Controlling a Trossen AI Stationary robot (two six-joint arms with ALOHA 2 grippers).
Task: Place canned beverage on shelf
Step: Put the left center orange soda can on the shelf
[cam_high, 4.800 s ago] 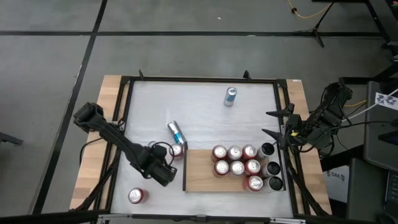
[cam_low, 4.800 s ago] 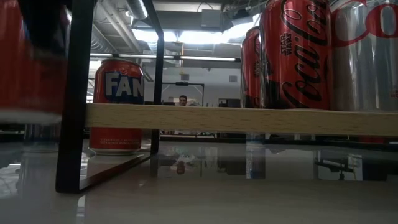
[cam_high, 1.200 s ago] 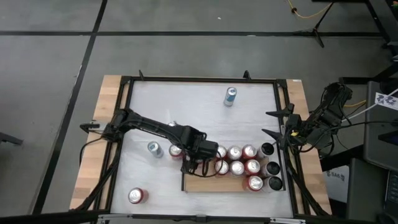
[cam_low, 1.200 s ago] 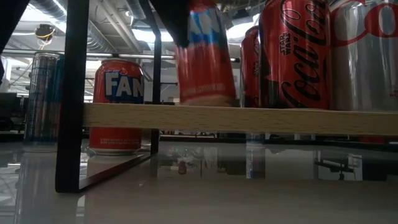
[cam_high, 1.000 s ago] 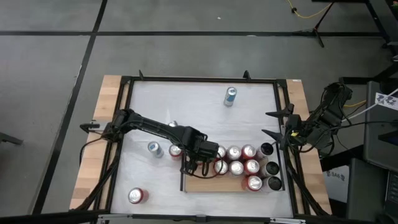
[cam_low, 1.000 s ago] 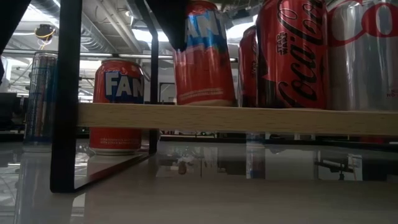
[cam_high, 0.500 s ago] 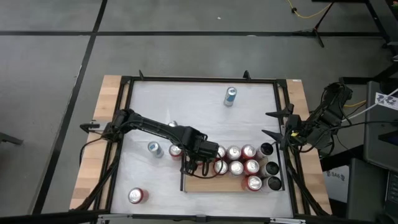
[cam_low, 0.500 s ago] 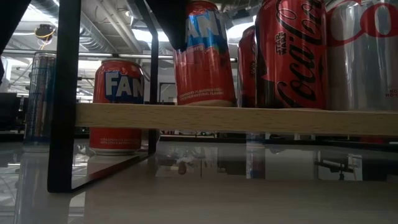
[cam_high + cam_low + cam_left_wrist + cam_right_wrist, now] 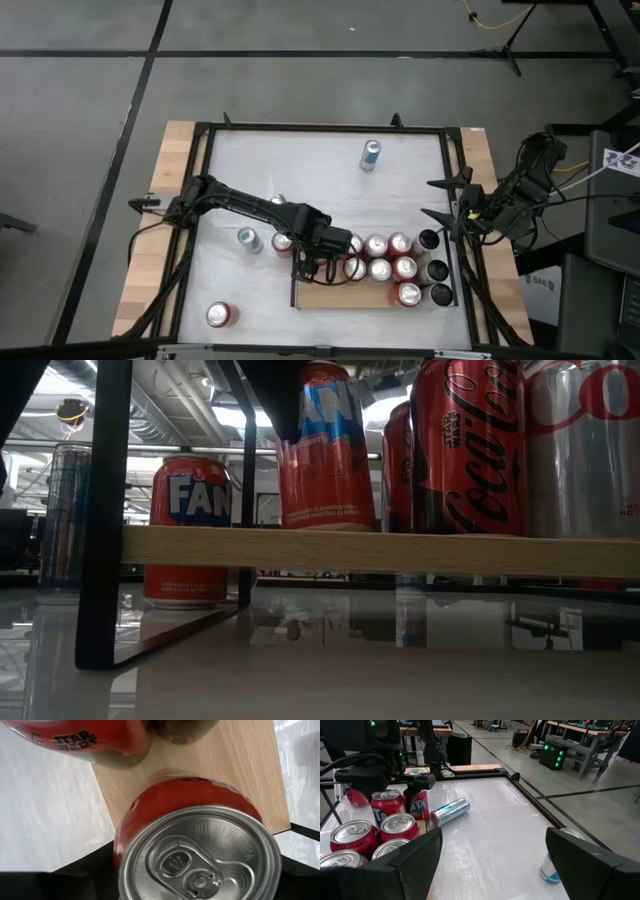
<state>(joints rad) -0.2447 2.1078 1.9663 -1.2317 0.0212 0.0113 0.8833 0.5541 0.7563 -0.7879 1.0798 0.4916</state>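
Observation:
The shelf, a light wooden board [image 9: 335,292] with black rails, lies at the table's near middle. Several cans [image 9: 385,262] stand on its right part. My left gripper [image 9: 318,252] is over the board's left part, shut on a red Fanta can [image 9: 325,450]. The can's silver top [image 9: 200,855] fills the left wrist view, with the board [image 9: 240,765] under it. My right gripper [image 9: 492,865] is open and empty at the table's right edge [image 9: 447,205]. My left gripper pinches the Fanta can's upper wall [image 9: 125,830] between its two fingers [image 9: 82,872], which come from above, pointing down, one on either side of the can. The can stands nearly upright, tilted a little. Its base [image 9: 328,526] meets the board's top [image 9: 380,550].
Off the shelf to its left stand a second Fanta can [image 9: 190,530] and a tall silver can [image 9: 247,239]. A red can [image 9: 220,314] stands near-left, and a blue can [image 9: 370,155] stands far off. Another blue can [image 9: 450,811] lies on its side. Dark cans [image 9: 436,270] stand by the shelf's right rail.
My left gripper has come across with the Fanta can, still shut on it. The can, earlier off the shelf to its left, now has its base at the board's top. The shelf has slid slightly toward the table's left.

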